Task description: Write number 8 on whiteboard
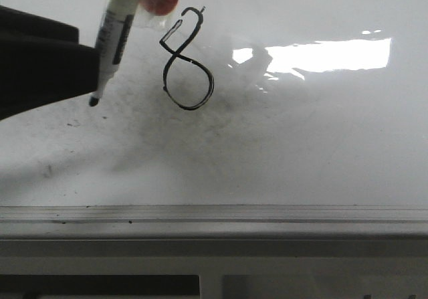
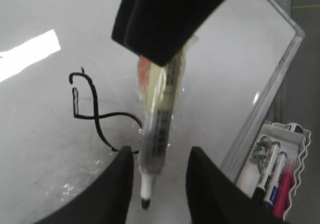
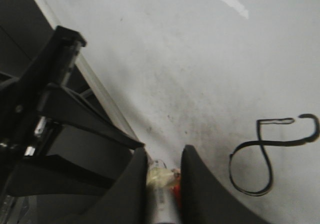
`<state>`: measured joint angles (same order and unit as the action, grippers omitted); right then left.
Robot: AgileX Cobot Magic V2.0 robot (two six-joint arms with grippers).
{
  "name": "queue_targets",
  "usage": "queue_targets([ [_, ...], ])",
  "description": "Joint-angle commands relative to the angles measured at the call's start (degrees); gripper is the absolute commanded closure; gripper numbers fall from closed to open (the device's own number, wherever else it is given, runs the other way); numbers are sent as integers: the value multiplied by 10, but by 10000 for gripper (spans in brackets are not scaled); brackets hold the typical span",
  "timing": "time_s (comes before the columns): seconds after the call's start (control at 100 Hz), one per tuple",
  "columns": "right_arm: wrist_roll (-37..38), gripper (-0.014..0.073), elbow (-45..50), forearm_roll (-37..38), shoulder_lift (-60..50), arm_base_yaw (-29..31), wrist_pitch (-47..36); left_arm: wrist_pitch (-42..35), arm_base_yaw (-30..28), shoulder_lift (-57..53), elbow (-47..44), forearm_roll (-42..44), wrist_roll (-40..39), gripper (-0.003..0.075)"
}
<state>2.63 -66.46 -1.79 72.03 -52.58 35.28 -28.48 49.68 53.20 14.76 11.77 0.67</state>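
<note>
Near the upper left part of the whiteboard (image 1: 301, 145), the number 8 (image 1: 190, 108) stood finished in thin black line, slanted, with a narrow upper loop and a rounder lower loop. A marker (image 1: 114, 31) hung tilted just to the left of it, its dark tip low over the board and apart from the figure; whether the tip touched the surface could not be told. In the right wrist view, the right gripper (image 3: 165, 179) had its two fingers pressed close on the upper end of the marker, clenched around it, and the 8 lay on the board beyond, off to one side of the jaws. In the left wrist view, the left gripper (image 2: 159, 184) had one finger on each side of the marker barrel with a little gap showing, so I could not tell if it was grasping. The 8 lay beside these jaws, not between them.
</note>
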Motion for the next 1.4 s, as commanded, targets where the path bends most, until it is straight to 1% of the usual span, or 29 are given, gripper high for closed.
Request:
queue_targets([
  [0.0, 9, 643, -14, -2, -12, -9, -30, -95, 3, 20, 19, -24, -7, 477],
  [0.3, 10, 643, -14, -13, -12, -14, -11, -105, 3, 48, 19, -25, -7, 490],
  [0.37, 10, 643, -14, -13, -12, -14, -11, -105, 3, 48, 19, -23, -7, 539],
  [0.45, 10, 641, -14, -13, -12, -14, -11, -105, 3, 48, 19, -21, -7, 634],
  [0.49, 10, 627, -14, -13, -12, -14, -11, -105, 3, 48, 19, -21, -7, 683],
  [0.55, 10, 568, -14, -13, -12, -14, -11, -105, 3, 48, 19, -21, -7, 742],
  [0.68, 10, 362, -14, -13, -12, -14, -16, -105, 3, 48, 19, -21, -7, 741],
  [0.73, 10, 300, -14, -13, -12, -14, -17, -104, 3, 48, 19, -21, -7, 741],
  [0.78, 10, 260, -14, -13, -12, -12, -20, -98, 3, 48, 19, -22, -7, 741],
  [0.84, 10, 244, -14, -2, -15, -8, -19, -86, 3, 48, 19, -35, -7, 741],
  [0.93, 10, 245, -14, 0, -23, 5, -11, -72, 3, 49, 19, -89, -7, 741],
  [1.0, 10, 245, -14, 0, -30, 18, -7, -57, 2, 50, 19, -165, -7, 741],
  [1.1, 10, 245, -14, 0, -41, 29, -2, -17, 2, 50, 20, -286, -7, 741],
  [1.29, 10, 245, -14, 0, -48, 31, 0, 84, 2, 52, 38, -394, -7, 741],
  [1.39, 10, 245, -14, 0, -48, 31, 10, 105, 2, 52, 41, -434, -7, 741],
])
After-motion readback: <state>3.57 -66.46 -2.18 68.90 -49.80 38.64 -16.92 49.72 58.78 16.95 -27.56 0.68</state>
